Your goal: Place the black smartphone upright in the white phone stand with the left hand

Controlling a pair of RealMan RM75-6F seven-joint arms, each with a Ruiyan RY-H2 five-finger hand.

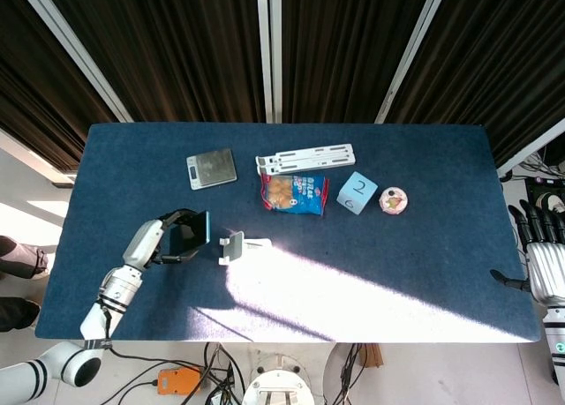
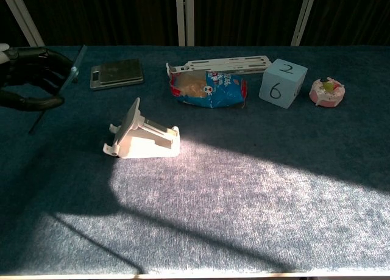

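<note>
My left hand (image 1: 168, 239) holds the black smartphone (image 1: 190, 233) lifted off the table, tilted up on edge, just left of the white phone stand (image 1: 238, 246). In the chest view the left hand (image 2: 30, 78) is at the far left edge with the smartphone (image 2: 58, 91) seen edge-on as a thin slanted line, above and left of the white phone stand (image 2: 141, 140). The stand is empty, its back plate leaning right. My right hand (image 1: 543, 255) hangs off the table's right edge with fingers spread, holding nothing.
Behind the stand lie a small scale (image 1: 212, 168), a white flat folding rack (image 1: 305, 159), a snack bag (image 1: 294, 193), a blue numbered cube (image 1: 357, 192) and a pink round cake toy (image 1: 393, 200). A sunlit patch crosses the table's front.
</note>
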